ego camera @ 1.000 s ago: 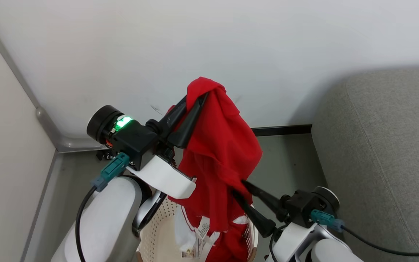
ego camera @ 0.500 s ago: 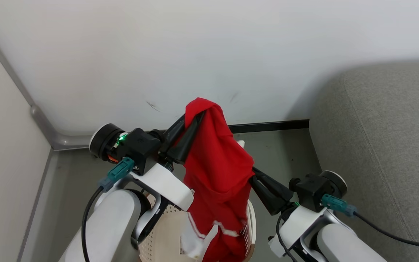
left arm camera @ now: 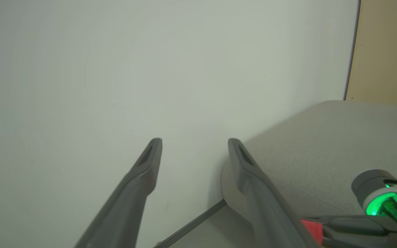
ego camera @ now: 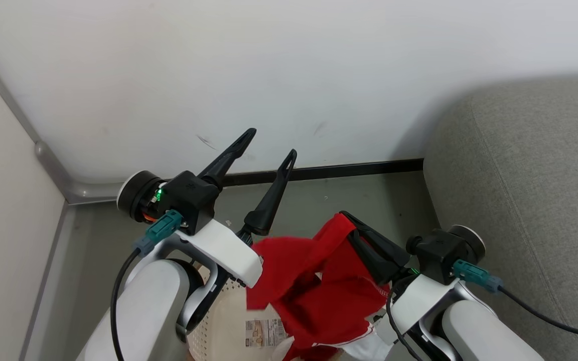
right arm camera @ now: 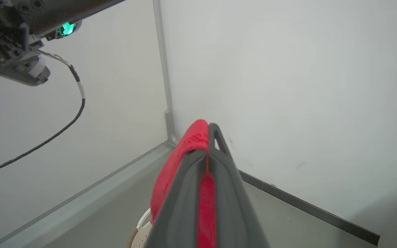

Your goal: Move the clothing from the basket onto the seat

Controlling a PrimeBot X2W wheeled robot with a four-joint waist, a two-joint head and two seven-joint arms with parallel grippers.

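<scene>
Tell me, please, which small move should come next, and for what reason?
Probably swing the right tool rightward toward the seat, lifting slightly. Its jaws are shut on the red clothing, which hangs over the basket, while the left tool stands open and empty.

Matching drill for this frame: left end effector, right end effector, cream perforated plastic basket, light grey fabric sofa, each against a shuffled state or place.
1. left end effector
2. right end effector
3. cream perforated plastic basket
4. light grey fabric sofa

A. right side of the head view
B. shut on the bright red fabric clothing
C. open, empty
D. bottom edge of the head view

Pairs: 1-C, 2-B, 3-D, 4-A
</scene>
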